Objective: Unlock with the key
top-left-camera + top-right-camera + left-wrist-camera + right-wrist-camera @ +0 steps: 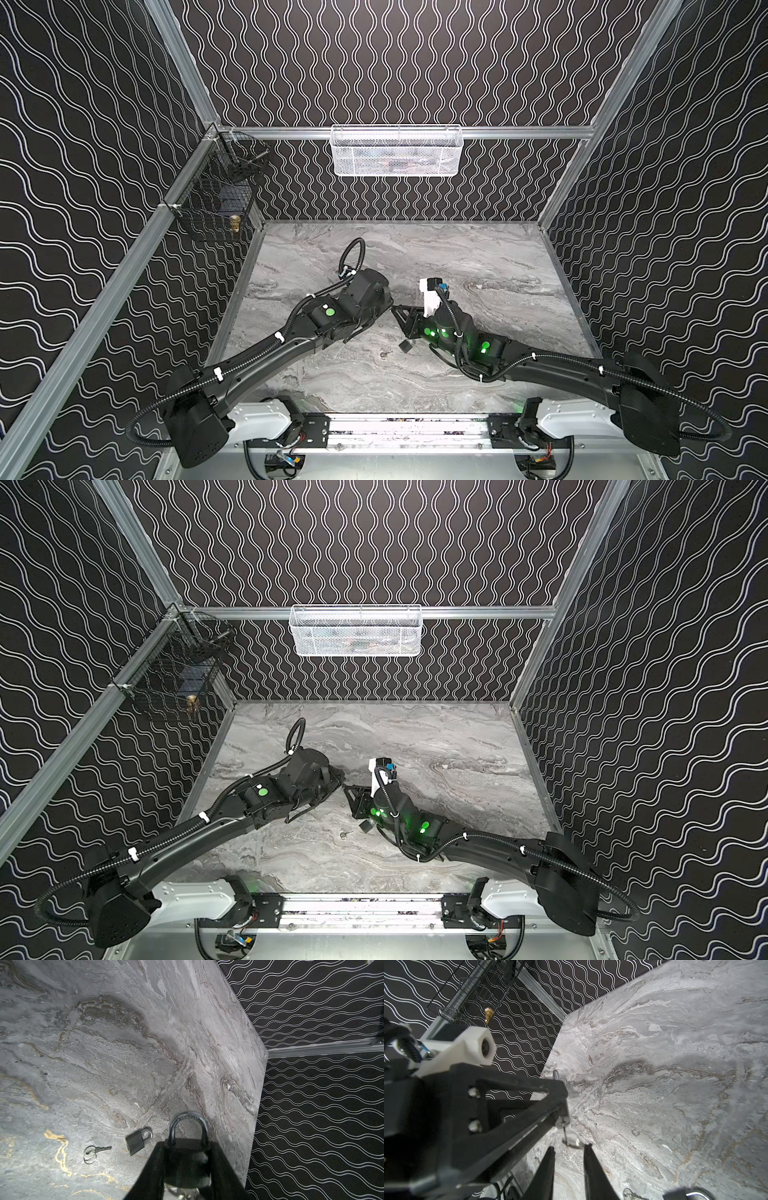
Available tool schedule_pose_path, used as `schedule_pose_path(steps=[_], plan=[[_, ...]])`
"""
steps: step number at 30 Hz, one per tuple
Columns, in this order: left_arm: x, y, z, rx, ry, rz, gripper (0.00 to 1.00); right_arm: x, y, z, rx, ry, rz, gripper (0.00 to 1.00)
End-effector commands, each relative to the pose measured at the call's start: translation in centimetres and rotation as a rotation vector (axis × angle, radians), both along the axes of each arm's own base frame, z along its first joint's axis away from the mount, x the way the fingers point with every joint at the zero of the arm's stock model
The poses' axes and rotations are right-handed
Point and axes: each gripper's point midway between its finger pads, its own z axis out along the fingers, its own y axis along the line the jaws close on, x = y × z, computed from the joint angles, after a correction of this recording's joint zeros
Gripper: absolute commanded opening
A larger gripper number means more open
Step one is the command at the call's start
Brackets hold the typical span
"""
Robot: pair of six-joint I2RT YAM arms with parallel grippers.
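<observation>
starting at the near side of the table (478, 257), a loose key (385, 354) and a small padlock (406, 345) lie flat, near each other and clear of both arms. they appear to be spares and are not in use.

beyond them the two arms meet at mid-table. the left gripper (188, 1147) is clamped on the body of the black padlock (187, 1167). the shackle points away from the wrist and the keyway end faces the other arm. this hold likely braces the lock against twisting and keeps the keyway reachable. the inserted key (572, 1140) sits in that keyway, its ring dangling clear of the lock.

the right gripper (570, 1150) sits just short of that ring, jaws parted, nothing between them. it does not hold the key. whether the shackle has released cannot be told. if not, the next move calls for a grip on the key head and a turn.

at the left wall hangs a black wire basket (216, 199) and at the far wall a white mesh basket (397, 151), well apart from the work.
</observation>
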Motion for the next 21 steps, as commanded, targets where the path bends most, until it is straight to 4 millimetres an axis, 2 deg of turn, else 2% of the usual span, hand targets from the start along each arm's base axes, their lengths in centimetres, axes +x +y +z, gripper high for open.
schedule_pose_path(steps=[1,11,21], plan=[[0.3,0.2,0.5,0.0,-0.024,0.01,0.1,0.3,0.2,0.3,0.017,0.016,-0.016,0.26],[0.2,0.2,0.6,-0.008,-0.024,0.006,0.1,1.2,0.5,0.1,0.03,0.028,-0.043,0.26],[0.2,0.2,0.6,-0.014,-0.028,0.01,0.1,1.7,1.1,-0.3,0.037,0.048,-0.027,0.16]])
